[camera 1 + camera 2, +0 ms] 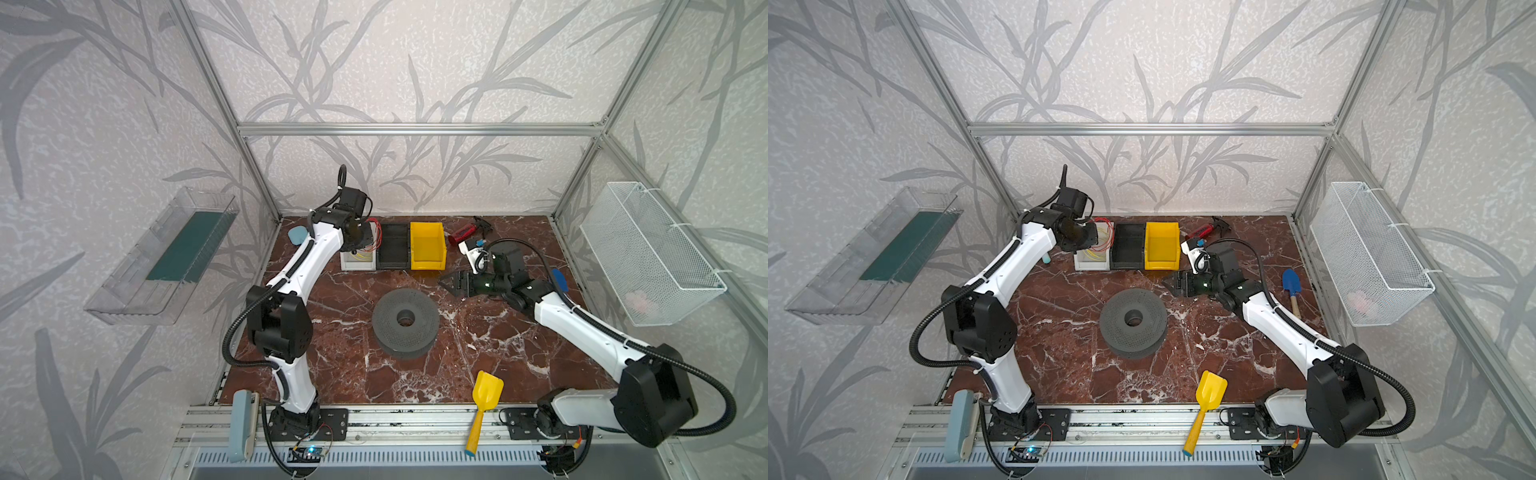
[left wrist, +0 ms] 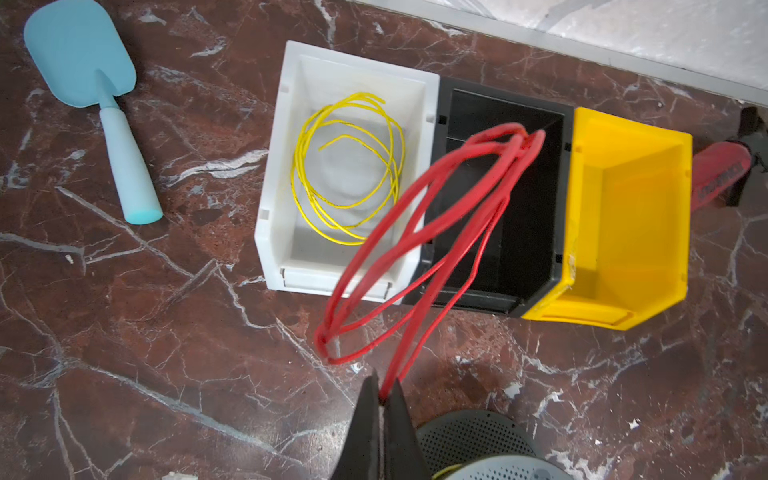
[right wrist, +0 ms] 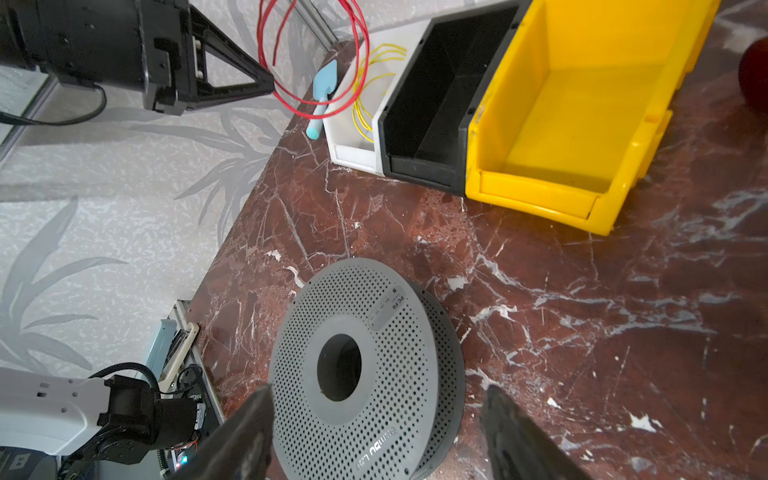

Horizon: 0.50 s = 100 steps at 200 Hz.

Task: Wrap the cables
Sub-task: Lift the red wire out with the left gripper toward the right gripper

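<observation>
I see a glossy marble-look tabletop point(image 3: 582, 291), a smooth plastic yellow bin point(image 3: 582, 104), a matt perforated spool point(image 3: 415, 374), and a shiny plastic-coated red cable point(image 2: 415, 189).

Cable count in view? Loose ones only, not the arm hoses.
2. The thin red plastic-coated cable coil hangs in the air, pinched in the shut left pincer. The thin yellow plastic-coated cable coil lies inside the white plastic bin. Others may be hidden.

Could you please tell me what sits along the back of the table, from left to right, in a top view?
white bin → black bin → yellow bin → red tool
</observation>
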{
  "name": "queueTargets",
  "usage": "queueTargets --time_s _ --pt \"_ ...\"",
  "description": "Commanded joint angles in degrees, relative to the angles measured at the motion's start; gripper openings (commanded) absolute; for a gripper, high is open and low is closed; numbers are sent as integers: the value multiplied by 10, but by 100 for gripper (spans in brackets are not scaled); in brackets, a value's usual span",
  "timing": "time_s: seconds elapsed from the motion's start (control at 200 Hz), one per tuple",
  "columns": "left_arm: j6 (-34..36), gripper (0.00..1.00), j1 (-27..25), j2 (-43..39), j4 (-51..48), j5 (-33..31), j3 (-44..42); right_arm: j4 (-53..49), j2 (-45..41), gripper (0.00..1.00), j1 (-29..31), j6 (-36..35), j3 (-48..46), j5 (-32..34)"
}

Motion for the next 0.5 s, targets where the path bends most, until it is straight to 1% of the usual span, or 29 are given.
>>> queueTargets --time_s 0.0,0.055,0.135,0.19,0.32,0.425,0.495 --pt "-15 0 -20 -49 -42 11 -8 -6 -15 76 32 -28 38 10" --pt "-31 0 -30 -63 -48 27 -14 -4 -13 76 53 -40 55 13" --pt "-52 0 -39 -83 -54 79 -25 2 -6 74 85 -62 80 18" --pt "-72 0 -47 -100 -57 99 -35 3 -1 73 107 -81 100 20" --pt "-103 0 -66 -135 -52 148 -71 12 8 71 166 -147 133 48" --pt "-116 0 -80 -155 -65 163 -84 6 25 71 191 -183 164 64" --pt "-126 0 -83 -172 -68 165 -91 -8 43 67 193 -197 182 63"
